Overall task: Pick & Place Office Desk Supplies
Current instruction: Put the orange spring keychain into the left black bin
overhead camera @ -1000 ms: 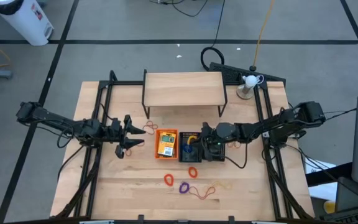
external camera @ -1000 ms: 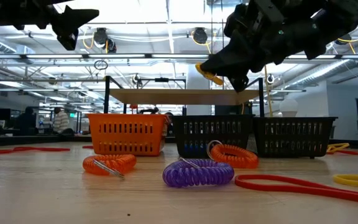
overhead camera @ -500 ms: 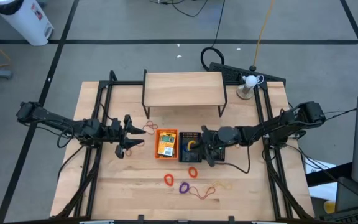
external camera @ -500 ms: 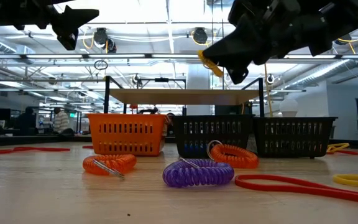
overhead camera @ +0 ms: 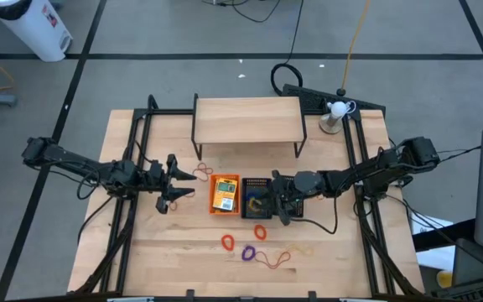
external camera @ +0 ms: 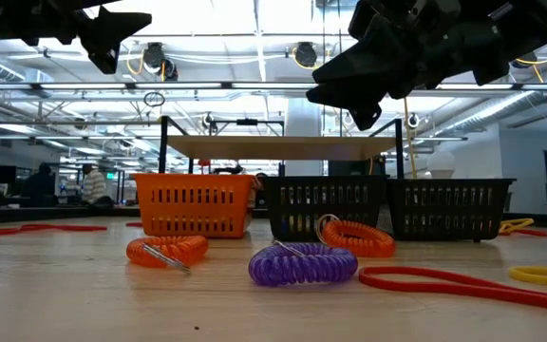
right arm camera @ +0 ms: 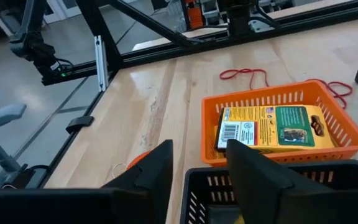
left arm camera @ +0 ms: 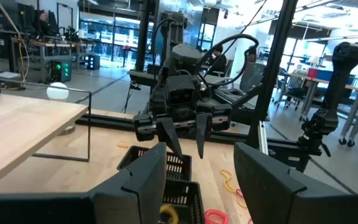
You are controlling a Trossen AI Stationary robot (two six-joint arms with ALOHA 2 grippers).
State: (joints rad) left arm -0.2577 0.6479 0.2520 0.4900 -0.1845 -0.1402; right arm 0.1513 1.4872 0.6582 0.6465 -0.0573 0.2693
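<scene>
From above, the right gripper (overhead camera: 282,204) hangs open and empty over the middle black tray (overhead camera: 256,198), a yellow loop (overhead camera: 252,200) inside, the left gripper (overhead camera: 177,193) open, empty beside the orange tray (overhead camera: 224,194); low, coils (external camera: 303,263) lie before the trays; the right wrist shows a crayon box (right arm camera: 270,126).

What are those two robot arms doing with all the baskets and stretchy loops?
They are sorting desk supplies into little trays. The right claw hangs open above the middle black tray, and a yellow loop lies inside that tray. The left claw waits open beside the orange tray, which holds a crayon box. An orange loop and a purple loop lie on the table.
</scene>
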